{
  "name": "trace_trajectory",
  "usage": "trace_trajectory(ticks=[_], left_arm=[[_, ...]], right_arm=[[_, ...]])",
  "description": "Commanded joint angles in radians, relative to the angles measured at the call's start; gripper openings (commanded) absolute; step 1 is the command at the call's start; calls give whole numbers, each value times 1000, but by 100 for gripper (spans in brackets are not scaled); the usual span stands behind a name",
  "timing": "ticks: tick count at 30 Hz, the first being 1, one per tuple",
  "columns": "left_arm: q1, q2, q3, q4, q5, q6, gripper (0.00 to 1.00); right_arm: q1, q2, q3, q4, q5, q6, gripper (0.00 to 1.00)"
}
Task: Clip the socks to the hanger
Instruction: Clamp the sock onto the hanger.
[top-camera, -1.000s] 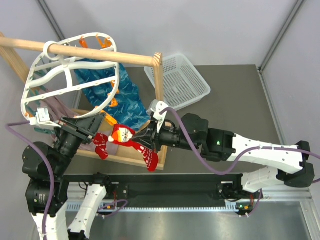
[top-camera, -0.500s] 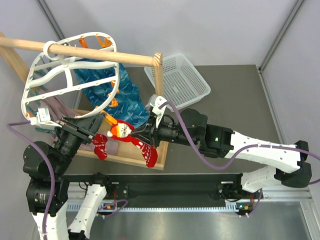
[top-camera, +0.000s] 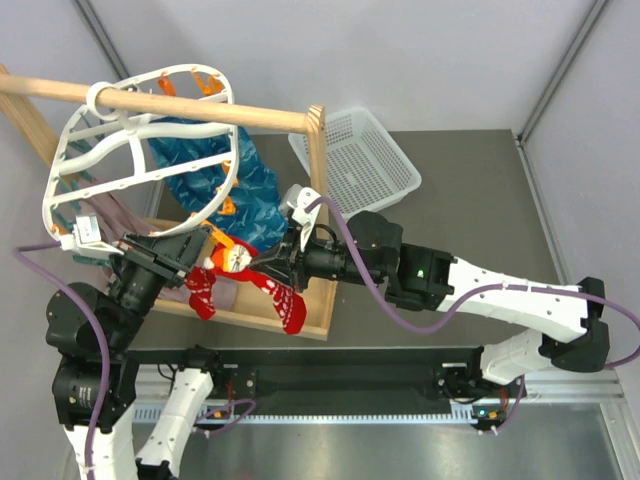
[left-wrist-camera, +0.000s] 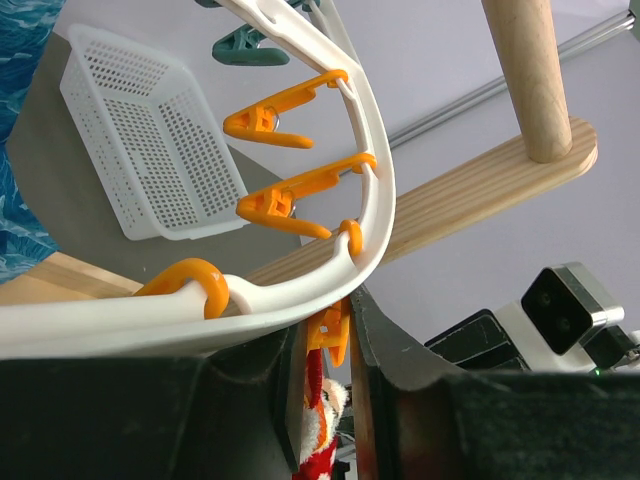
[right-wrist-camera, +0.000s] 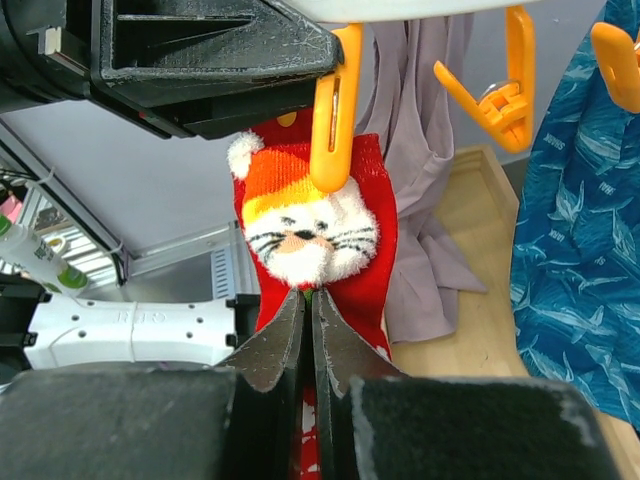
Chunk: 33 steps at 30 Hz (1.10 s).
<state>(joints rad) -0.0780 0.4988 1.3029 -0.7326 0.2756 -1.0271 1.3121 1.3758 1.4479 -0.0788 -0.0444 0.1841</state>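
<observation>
Right gripper (top-camera: 264, 262) moved left, pinching red whisker-faced sock (right-wrist-camera: 312, 235) under orange clip (right-wrist-camera: 330, 110), left gripper (left-wrist-camera: 330, 340) squeezing that clip

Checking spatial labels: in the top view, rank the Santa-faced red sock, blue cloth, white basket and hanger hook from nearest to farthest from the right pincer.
1. The red sock, gripped in the right pincer.
2. The blue cloth, just behind.
3. The white basket, back right.
4. The hanger hook, far left on the rail.
</observation>
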Motion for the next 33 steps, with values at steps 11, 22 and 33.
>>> trace_trajectory(ticks=[11,22,33], left_arm=[[-3,-14,-10,1,51,1,12],[-2,-20,-1,-7,37,18,64],[-6,-57,32,-50,53,90,89]], right_arm=[[-14,-6,58,71,-18,3,0],[-16,12,91,100,-28,-2,0],[-16,25,80,36,23,-11,23]])
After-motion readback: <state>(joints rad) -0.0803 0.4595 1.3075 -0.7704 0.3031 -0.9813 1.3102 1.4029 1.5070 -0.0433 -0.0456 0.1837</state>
